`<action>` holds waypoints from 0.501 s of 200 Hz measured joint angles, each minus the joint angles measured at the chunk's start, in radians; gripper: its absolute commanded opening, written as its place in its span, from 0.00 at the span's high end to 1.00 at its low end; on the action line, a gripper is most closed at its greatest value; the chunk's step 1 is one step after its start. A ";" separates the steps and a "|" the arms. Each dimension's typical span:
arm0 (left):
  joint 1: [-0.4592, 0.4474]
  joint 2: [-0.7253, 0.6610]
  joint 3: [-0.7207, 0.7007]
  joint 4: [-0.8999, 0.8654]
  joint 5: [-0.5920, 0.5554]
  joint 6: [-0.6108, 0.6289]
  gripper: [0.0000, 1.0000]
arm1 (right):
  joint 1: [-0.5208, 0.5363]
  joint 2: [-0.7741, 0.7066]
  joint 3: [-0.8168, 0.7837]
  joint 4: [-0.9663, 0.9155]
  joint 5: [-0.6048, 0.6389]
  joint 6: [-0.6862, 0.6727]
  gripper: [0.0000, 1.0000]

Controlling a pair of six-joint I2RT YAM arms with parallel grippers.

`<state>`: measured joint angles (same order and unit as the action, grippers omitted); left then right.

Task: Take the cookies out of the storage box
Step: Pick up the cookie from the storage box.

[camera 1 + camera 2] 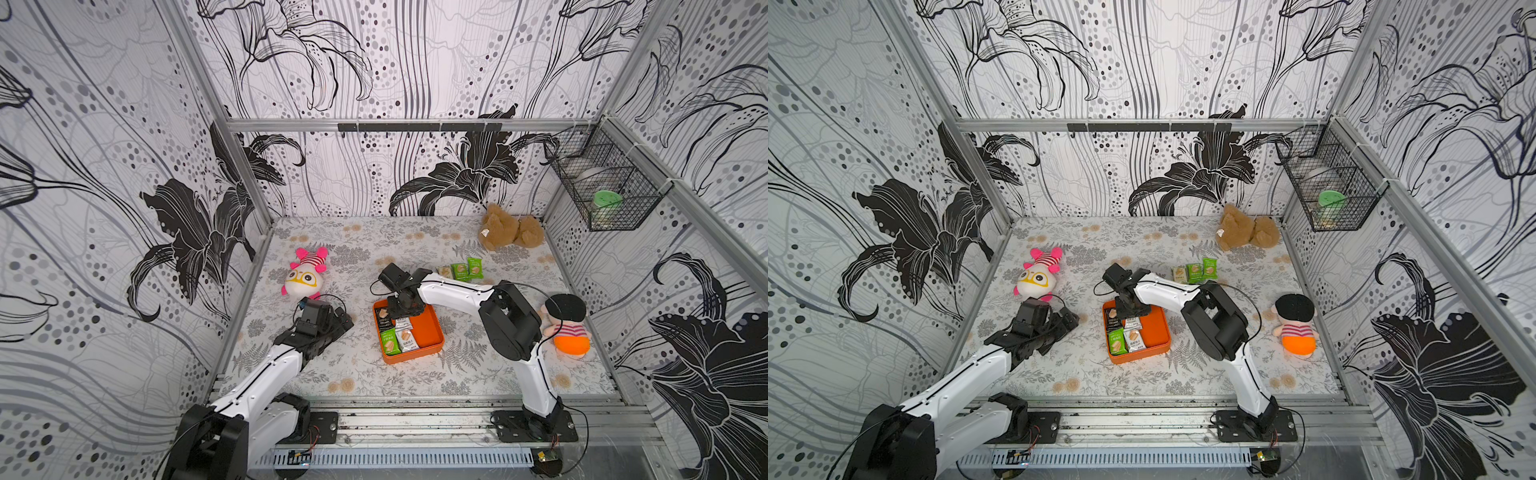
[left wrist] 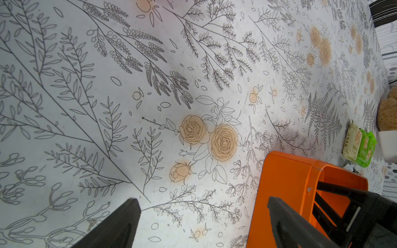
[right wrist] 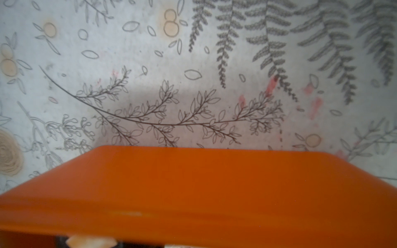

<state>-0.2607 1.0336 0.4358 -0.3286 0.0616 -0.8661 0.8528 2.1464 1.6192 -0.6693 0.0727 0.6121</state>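
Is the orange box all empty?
No, the orange box has a green packet, a white packet and a black packet lying inside it.

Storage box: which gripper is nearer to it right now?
Right. The right gripper is down inside the storage box at its far end; the left gripper is beside the box's left wall, outside it.

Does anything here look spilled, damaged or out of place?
Yes: pinkish-red smears stain the floral table cover just beyond the orange storage box wall, seen in the right wrist view. Nothing else stands out.
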 measured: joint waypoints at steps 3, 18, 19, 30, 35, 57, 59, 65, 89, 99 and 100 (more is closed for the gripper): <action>0.000 0.000 0.000 0.000 0.000 0.000 0.03 | 0.000 0.000 0.000 0.000 0.000 -0.001 0.59; 0.000 0.004 0.004 -0.002 0.001 0.000 0.03 | 0.000 -0.002 0.000 0.000 0.000 -0.005 0.59; 0.000 0.005 0.005 -0.002 0.001 0.000 0.03 | 0.000 -0.002 0.000 0.000 0.000 -0.006 0.59; 0.000 0.006 0.009 -0.002 0.001 0.000 0.03 | 0.000 -0.008 0.000 -0.002 0.001 -0.008 0.59; 0.000 0.007 0.011 -0.003 0.001 0.000 0.03 | 0.000 -0.013 -0.001 -0.002 0.000 -0.010 0.60; 0.000 0.010 0.018 -0.004 0.003 -0.002 0.03 | 0.000 -0.064 -0.016 -0.003 0.000 -0.023 0.60; 0.000 0.011 0.019 -0.004 0.003 -0.002 0.03 | 0.000 -0.070 -0.018 -0.003 0.000 -0.023 0.61; 0.000 0.012 0.021 -0.005 0.005 -0.005 0.03 | 0.000 -0.090 -0.023 -0.004 0.000 -0.026 0.61; 0.000 0.015 0.032 -0.005 0.012 -0.014 0.03 | 0.000 -0.169 -0.040 -0.003 -0.001 -0.030 0.61; 0.000 0.021 0.040 -0.005 0.018 -0.018 0.03 | 0.000 -0.200 -0.048 0.001 0.000 -0.030 0.61; 0.000 0.021 0.040 -0.005 0.018 -0.019 0.03 | 0.000 -0.202 -0.049 0.002 -0.001 -0.030 0.62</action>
<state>-0.2607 1.0550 0.4759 -0.3340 0.0799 -0.8848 0.8528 1.9442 1.5703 -0.6674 0.0719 0.5823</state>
